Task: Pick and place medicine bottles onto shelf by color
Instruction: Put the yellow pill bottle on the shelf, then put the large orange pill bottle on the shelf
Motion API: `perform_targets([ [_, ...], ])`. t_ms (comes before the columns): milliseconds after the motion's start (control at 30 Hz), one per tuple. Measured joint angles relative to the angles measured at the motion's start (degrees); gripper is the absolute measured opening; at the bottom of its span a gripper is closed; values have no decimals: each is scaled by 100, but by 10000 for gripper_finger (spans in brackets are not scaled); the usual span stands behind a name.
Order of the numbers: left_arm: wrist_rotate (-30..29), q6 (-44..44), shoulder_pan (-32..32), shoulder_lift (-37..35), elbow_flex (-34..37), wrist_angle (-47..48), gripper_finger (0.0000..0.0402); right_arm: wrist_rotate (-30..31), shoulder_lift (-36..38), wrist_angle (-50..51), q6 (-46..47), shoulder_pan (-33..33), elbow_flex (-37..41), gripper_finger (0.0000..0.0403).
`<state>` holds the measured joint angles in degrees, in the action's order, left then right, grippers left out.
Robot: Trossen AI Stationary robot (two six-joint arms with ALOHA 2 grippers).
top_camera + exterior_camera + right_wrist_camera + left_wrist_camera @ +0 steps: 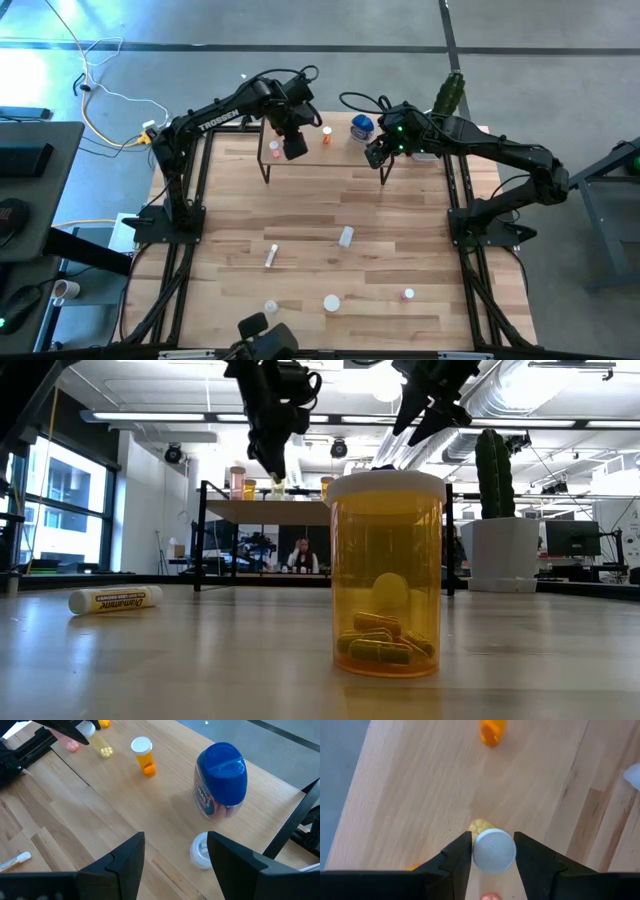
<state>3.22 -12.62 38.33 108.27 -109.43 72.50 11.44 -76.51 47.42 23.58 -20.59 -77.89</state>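
Left gripper over the left part of the shelf, fingers narrow around a clear vial with a white cap, small yellow pills visible inside; whether the fingers press it or stand just off it cannot be told. Just beside it on the shelf top, a pink bottle. Further along the shelf, an orange bottle upright with a white cap. Near the shelf's right end, a large round blue jar, contents seen only dimly through the clear lower wall, and a small white bottle next to it. Right gripper hanging above that end, fingers wide and holding nothing.

Close to the low camera, on the table, an orange bottle standing upright, white lid on, yellow capsules lying at the bottom. To its left, a white tube lying on its side. More small bottles scattered on the near half of the table.
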Motion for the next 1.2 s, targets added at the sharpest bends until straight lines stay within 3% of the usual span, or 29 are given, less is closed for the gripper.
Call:
perform_targets([
  [333, -391, -149, 14, 0, -126, -225, 175, -6, -2, -2, 203, 2, 0, 206],
  [700, -391, -149, 25, 0, -713, 7, 177, -110, -2, -4, 557, 413, 0, 206],
  [867, -372, -223, -50, -9, -952, 393, 177, -492, -1, -2, 750, 787, 0, 206],
  [1200, 885, -249, -312, -250, -944, 782, 177, -568, -2, 407, 614, 1669, 0, 206],
])
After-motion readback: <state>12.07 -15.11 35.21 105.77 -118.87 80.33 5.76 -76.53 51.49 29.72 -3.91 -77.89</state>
